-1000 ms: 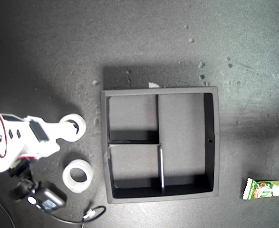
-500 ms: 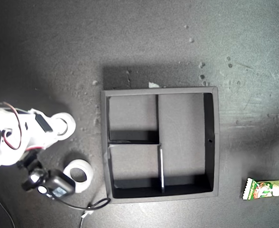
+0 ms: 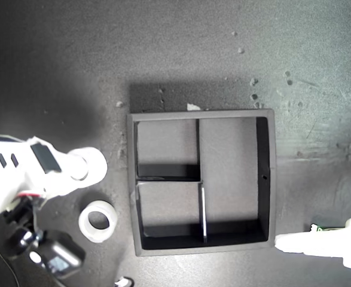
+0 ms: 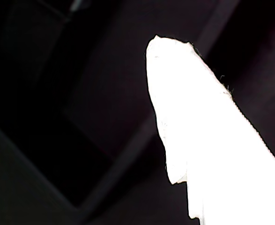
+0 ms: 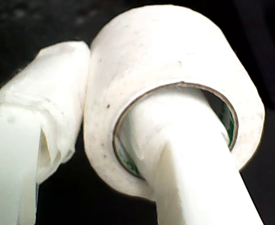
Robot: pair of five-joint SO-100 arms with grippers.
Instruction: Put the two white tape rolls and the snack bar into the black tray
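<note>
White tape roll (image 5: 174, 93) was pinched by the second pincer (image 3: 82, 167) beside the black tray (image 3: 269, 179); next came carrying it into a compartment. First pincer (image 3: 283, 242): state indeterminable.

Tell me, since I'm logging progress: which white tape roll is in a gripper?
The upper tape roll in the exterior view: my second gripper pinches its wall, one finger through its hole. The other tape roll lies free on the table, below it.
</note>
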